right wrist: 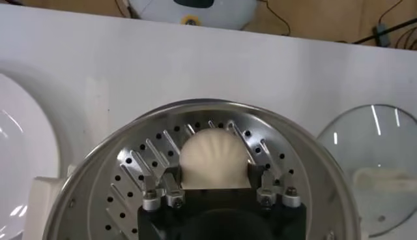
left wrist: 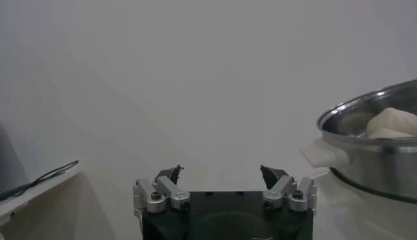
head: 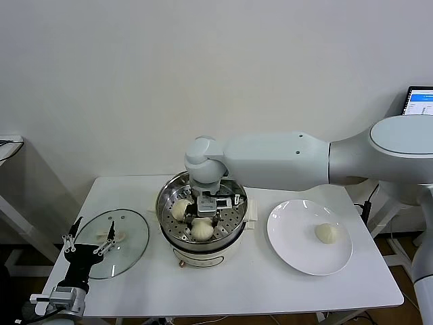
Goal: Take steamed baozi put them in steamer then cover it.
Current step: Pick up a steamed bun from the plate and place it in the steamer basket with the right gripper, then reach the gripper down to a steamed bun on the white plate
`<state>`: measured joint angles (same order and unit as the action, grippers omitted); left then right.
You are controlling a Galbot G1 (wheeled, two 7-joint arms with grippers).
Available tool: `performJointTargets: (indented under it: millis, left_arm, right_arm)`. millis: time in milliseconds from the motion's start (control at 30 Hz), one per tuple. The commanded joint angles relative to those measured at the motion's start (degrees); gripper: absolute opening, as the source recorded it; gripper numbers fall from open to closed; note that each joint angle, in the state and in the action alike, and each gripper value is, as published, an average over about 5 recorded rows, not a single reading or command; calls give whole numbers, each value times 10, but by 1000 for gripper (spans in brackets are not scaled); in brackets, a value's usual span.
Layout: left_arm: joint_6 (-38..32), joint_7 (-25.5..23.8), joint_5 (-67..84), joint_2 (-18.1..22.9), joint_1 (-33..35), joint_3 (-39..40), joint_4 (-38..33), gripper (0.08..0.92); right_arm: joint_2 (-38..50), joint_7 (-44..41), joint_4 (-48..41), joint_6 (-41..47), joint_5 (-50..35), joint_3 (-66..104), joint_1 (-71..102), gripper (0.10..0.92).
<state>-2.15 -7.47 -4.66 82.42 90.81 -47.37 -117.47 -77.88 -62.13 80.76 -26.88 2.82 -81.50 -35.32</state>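
Right hand [right wrist: 215,171] is gripping a baozi [right wrist: 214,155] over the steamer [head: 238,210] tray; your last bun [head: 327,233] is sitting at nine o'clock.

You are looking at a steamer [head: 167,191] of shiny polished steel, its perforated tray [right wrist: 127,179] gleaming and its base showing as smooth white plastic. The baozi [right wrist: 211,156] are showing a matt, soft dough skin with fine pleats. The lid [head: 132,237] is gleaming as clear glass. The plate [head: 291,245] is looking glossy white, and the table [head: 257,291] is looking smooth, matt white.
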Motion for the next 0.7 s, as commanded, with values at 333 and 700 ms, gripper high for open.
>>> performJointTargets:
  millis: [333,700]
  left_arm:
    - [-3,-1,0,1,3,-6,-4,823]
    - [-3,0,-4,-1,6,0,-11,823]
  right_arm:
    - [-5,3,-13,7,-5,13,1,792]
    - [200,-34,93,57,-136,-11,-156,823]
